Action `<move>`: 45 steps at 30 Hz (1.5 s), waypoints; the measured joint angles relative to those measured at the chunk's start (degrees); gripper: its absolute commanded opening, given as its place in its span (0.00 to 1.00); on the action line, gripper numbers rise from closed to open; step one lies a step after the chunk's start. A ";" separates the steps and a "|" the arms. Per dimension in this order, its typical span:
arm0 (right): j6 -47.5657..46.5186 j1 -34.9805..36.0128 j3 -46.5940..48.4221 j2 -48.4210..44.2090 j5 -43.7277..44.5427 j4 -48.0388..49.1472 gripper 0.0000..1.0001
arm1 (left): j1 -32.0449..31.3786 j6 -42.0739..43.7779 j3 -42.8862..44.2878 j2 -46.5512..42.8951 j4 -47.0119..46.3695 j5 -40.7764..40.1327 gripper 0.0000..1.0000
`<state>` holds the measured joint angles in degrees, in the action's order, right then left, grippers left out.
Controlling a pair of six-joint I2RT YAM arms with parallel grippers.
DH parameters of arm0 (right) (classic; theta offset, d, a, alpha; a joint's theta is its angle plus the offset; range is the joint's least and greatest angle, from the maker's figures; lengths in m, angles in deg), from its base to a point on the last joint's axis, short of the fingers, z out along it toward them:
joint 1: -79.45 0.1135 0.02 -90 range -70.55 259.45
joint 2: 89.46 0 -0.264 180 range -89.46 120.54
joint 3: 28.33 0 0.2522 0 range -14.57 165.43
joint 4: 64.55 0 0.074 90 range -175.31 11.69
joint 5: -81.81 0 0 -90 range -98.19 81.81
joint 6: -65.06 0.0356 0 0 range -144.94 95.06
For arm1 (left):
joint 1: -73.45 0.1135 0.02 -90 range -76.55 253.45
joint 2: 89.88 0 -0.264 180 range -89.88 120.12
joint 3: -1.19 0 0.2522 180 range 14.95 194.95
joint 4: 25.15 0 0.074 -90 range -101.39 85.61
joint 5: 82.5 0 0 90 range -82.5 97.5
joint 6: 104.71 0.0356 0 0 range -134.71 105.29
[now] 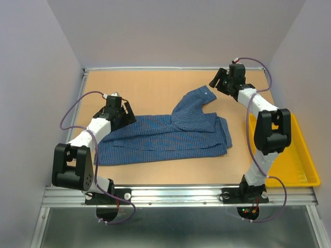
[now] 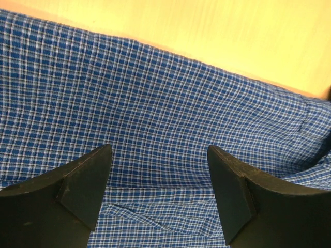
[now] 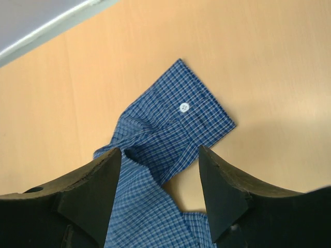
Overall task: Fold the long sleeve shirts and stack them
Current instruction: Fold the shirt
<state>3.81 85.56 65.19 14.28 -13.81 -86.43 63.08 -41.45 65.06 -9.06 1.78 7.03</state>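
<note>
One blue fine-checked long sleeve shirt (image 1: 165, 135) lies spread across the middle of the table. One sleeve runs up and back to a cuff (image 1: 205, 93). My left gripper (image 1: 125, 115) hovers over the shirt's left part with its jaws wide open. In the left wrist view only checked cloth (image 2: 155, 103) shows between the fingers of that gripper (image 2: 158, 150), and nothing is held. My right gripper (image 1: 214, 82) stands open just beyond the cuff. The right wrist view shows this gripper (image 3: 160, 150) above the sleeve, with the flat cuff (image 3: 191, 111) and its white button (image 3: 183, 107) ahead of the fingertips.
A yellow tray (image 1: 295, 160) sits at the table's right edge beside the right arm. Bare wooden tabletop (image 1: 145, 85) lies behind and left of the shirt. Grey walls close in the back and both sides.
</note>
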 measured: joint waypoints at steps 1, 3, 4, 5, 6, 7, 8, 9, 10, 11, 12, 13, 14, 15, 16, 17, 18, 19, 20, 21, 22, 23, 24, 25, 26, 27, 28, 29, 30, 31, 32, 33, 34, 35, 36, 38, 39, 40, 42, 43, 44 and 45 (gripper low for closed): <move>0.22 0.00 1.97 2.62 0.68 0.13 0.67 | 0.00 0.15 -0.20 0.00 -0.04 0.02 0.86; 0.55 0.00 5.07 7.08 0.96 -0.04 0.67 | 0.00 0.68 -0.57 0.00 -0.13 0.00 0.87; 0.68 0.00 6.71 9.18 1.05 -0.17 0.67 | 0.00 0.92 -0.66 0.00 -0.17 -0.02 0.87; 0.68 0.00 7.74 10.67 1.14 -0.24 0.67 | 0.00 1.07 -0.72 0.00 -0.24 -0.02 0.87; 0.68 0.02 9.25 12.68 1.18 -0.37 0.67 | 0.00 1.33 -0.92 -0.07 -0.50 -0.02 0.87; 0.66 0.04 10.40 14.27 1.20 -0.39 0.67 | 0.00 1.51 -1.03 -0.11 -0.55 -0.02 0.87; 0.63 0.15 11.41 15.50 1.22 -0.42 0.67 | 0.00 1.84 -1.07 -0.20 -0.63 -0.04 0.87; 0.59 0.26 12.46 16.83 1.31 -0.42 0.67 | 0.00 1.95 -1.29 -0.33 -1.01 -0.02 0.87; 0.44 0.35 13.29 17.88 1.38 -0.39 0.67 | 0.00 2.12 -1.51 -0.50 -1.29 -0.04 0.87; 0.02 0.59 14.78 19.71 1.49 -0.42 0.67 | 0.00 2.29 -1.99 -0.94 -1.49 -0.04 0.87; -0.33 0.74 15.76 20.94 1.62 -0.39 0.67 | 0.00 2.36 -2.32 -1.16 -1.62 -0.07 0.87; -0.61 0.98 16.48 21.97 1.77 -0.35 0.67 | 0.00 2.47 -2.58 -1.31 -1.75 -0.07 0.87; -1.16 1.22 17.38 23.26 2.01 -0.35 0.67 | 0.00 2.54 -2.78 -1.31 -1.79 -0.09 0.87; -2.19 1.55 18.16 24.52 2.49 -0.33 0.67 | 0.00 2.64 -2.93 -1.31 -1.79 -0.11 0.87; -2.82 1.90 18.36 25.38 2.80 -0.35 0.67 | 0.00 2.69 -3.08 -1.31 -1.86 -0.13 0.87; -3.43 2.23 18.36 25.92 3.08 -0.39 0.67 | 0.00 2.71 -3.21 -1.36 -1.90 -0.17 0.87; -4.66 2.67 18.38 26.40 3.85 0.07 0.66 | 0.00 2.71 -3.43 -1.40 -1.90 -0.20 0.87; -5.31 2.99 18.73 26.58 4.31 0.13 0.66 | 0.00 2.71 -3.63 -1.44 -1.92 -0.22 0.87; -6.12 3.34 18.88 26.80 4.85 0.13 0.65 | 0.00 2.71 -3.72 -1.44 -1.92 -0.22 0.86; -7.08 3.74 18.88 27.04 5.44 0.37 0.60 | 0.00 2.71 -3.80 -1.44 -1.92 -0.22 0.87; -7.80 4.04 18.88 27.15 5.92 0.70 0.57 | 0.00 2.71 -3.82 -1.44 -1.92 -0.24 0.87; -8.52 4.28 18.88 27.21 6.34 0.85 0.54 | 0.00 2.71 -3.82 -1.44 -1.97 -0.26 0.87; -9.35 4.55 18.88 27.34 6.82 0.92 0.42 | 0.00 2.71 -3.85 -1.44 -2.03 -0.28 0.87; -9.97 4.83 18.88 27.43 7.15 1.03 0.33 | 0.00 2.69 -3.91 -1.44 -2.14 -0.33 0.87; -10.69 5.05 18.88 27.56 7.41 1.14 0.20 | 0.00 2.69 -3.98 -1.44 -2.21 -0.39 0.87; -11.47 5.27 18.86 27.65 7.61 1.27 0.07 | 0.00 2.64 -4.07 -1.42 -2.19 -0.44 0.87; -11.67 5.49 18.84 27.76 7.58 1.16 0.04 | 0.00 2.56 -4.24 -1.40 -2.25 -0.46 0.87; -12.28 5.66 18.82 27.76 7.52 1.20 0.02 | 0.00 2.47 -4.39 -1.38 -2.23 -0.50 0.87; -12.68 5.84 18.80 27.76 7.04 1.18 0.01 | 0.00 2.25 -4.68 -1.33 -2.21 -0.55 0.87; -12.79 5.92 18.80 27.76 6.73 1.16 0.00 | 0.00 2.23 -4.76 -1.27 -2.16 -0.55 0.87; -13.03 6.01 18.80 27.74 6.14 1.16 0.00 | 0.00 2.05 -5.03 -1.16 -2.21 -0.55 0.87; -13.35 6.05 18.80 27.69 5.53 1.11 0.01 | 0.00 1.90 -5.22 -1.11 -2.16 -0.55 0.87; -13.62 6.08 18.80 27.58 4.74 1.01 0.01 | 0.00 1.79 -5.40 -1.11 -2.19 -0.52 0.87; -14.01 6.23 18.80 27.21 3.45 0.63 0.01 | 0.00 1.68 -5.53 -1.07 -2.10 -0.52 0.87; -14.25 6.25 18.80 26.75 2.49 0.39 0.00 | 0.00 1.60 -5.53 -1.03 -2.03 -0.52 0.87; -14.91 6.29 18.80 25.16 -0.90 0.24 0.00 | 0.00 1.33 -5.53 -1.01 -2.05 -0.52 0.87; -15.15 6.36 18.80 23.80 -2.54 0.11 0.00 | 0.00 1.18 -5.53 -1.01 -2.05 -0.52 0.87; -15.32 6.47 18.80 22.47 -3.91 0.07 0.01 | 0.00 1.14 -5.53 -0.94 -2.03 -0.50 0.87; -15.58 6.86 18.34 18.29 -8.02 0.20 0.00 | 0.00 0.96 -5.53 -0.70 -2.08 -0.48 0.87; -15.69 7.28 17.59 15.85 -9.60 0.63 0.01 | 0.00 0.92 -5.53 -0.55 -2.08 -0.50 0.87; -15.72 7.82 16.96 13.27 -11.15 0.96 0.01 | 0.00 0.81 -5.53 -0.28 -2.08 -0.48 0.87; -15.76 8.48 15.89 10.69 -13.00 1.79 0.00 | 0.00 0.76 -5.53 -0.17 -2.08 -0.48 0.87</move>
<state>-11.95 94.04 81.08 24.97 -26.82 -84.64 63.08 -40.69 59.53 -9.24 -0.29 6.55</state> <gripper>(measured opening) 0.012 0.866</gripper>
